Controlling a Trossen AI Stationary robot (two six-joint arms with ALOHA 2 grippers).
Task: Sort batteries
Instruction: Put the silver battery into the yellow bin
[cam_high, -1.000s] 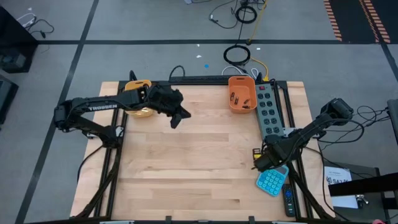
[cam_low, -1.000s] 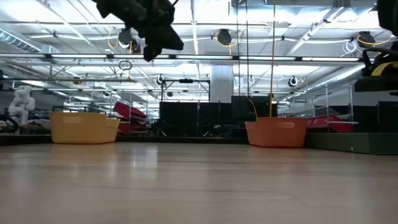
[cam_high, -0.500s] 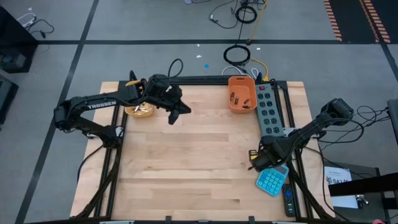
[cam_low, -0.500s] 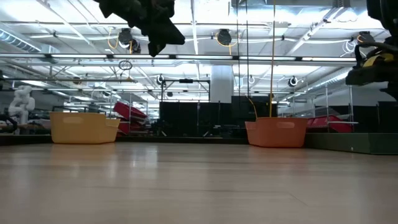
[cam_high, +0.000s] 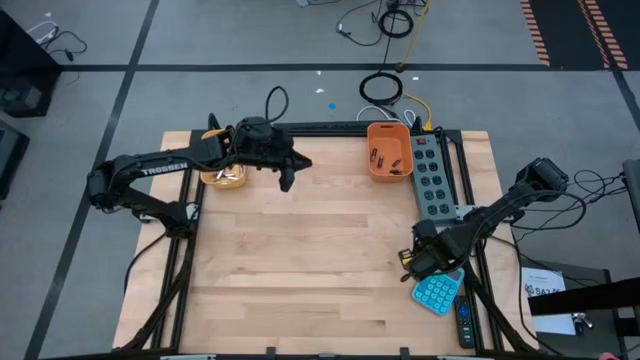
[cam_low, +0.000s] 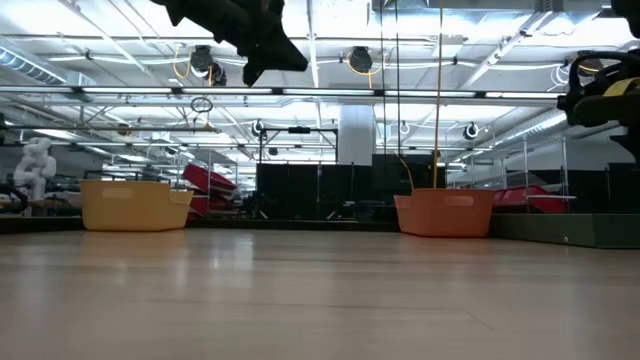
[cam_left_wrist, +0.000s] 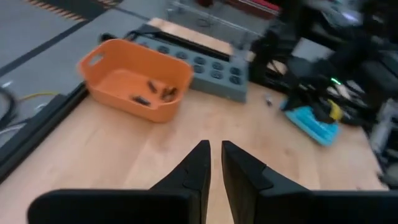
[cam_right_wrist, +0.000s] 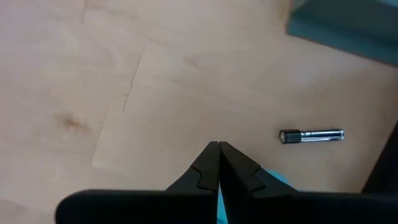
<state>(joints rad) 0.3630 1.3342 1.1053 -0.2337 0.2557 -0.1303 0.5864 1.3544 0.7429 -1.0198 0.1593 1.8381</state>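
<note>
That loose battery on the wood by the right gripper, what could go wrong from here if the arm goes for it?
The battery lies on its side, so it might roll if nudged. The right gripper is shut and off to one side of it, so it would need to open and line up first. The blue calculator and the power strip sit close by, so a wide approach might bump them.

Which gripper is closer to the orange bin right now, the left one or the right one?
Right. The left gripper hovers high up and well left of the orange bin at the table's far side; the right gripper sits nearer the front, by the blue calculator.
</note>
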